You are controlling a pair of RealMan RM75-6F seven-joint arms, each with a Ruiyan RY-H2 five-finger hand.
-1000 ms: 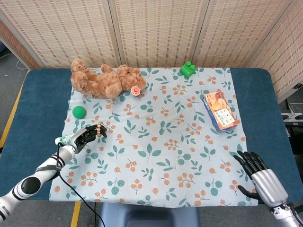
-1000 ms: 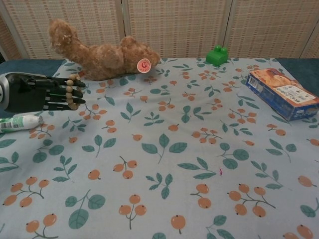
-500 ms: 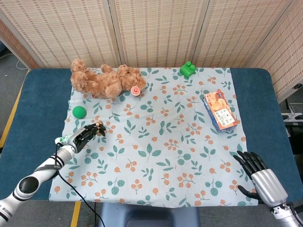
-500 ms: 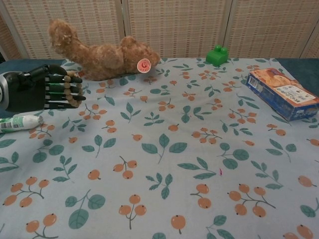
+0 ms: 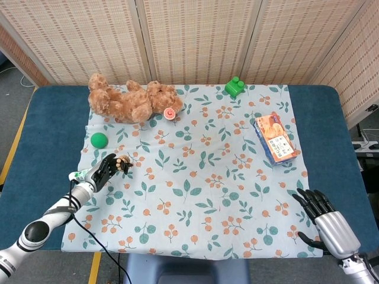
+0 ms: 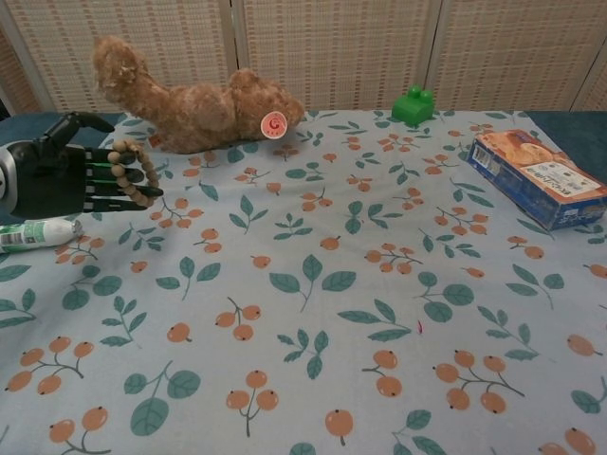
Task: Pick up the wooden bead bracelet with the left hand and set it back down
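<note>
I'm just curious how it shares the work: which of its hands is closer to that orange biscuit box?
The right hand. It rests at the near right table edge, just below the biscuit box; the left hand is across the cloth, holding the bead bracelet.

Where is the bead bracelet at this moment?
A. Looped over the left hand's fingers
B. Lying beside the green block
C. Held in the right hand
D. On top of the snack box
A: in the chest view the bracelet hangs around the fingers of the left hand, near the table's left edge; the right hand is bare.
</note>
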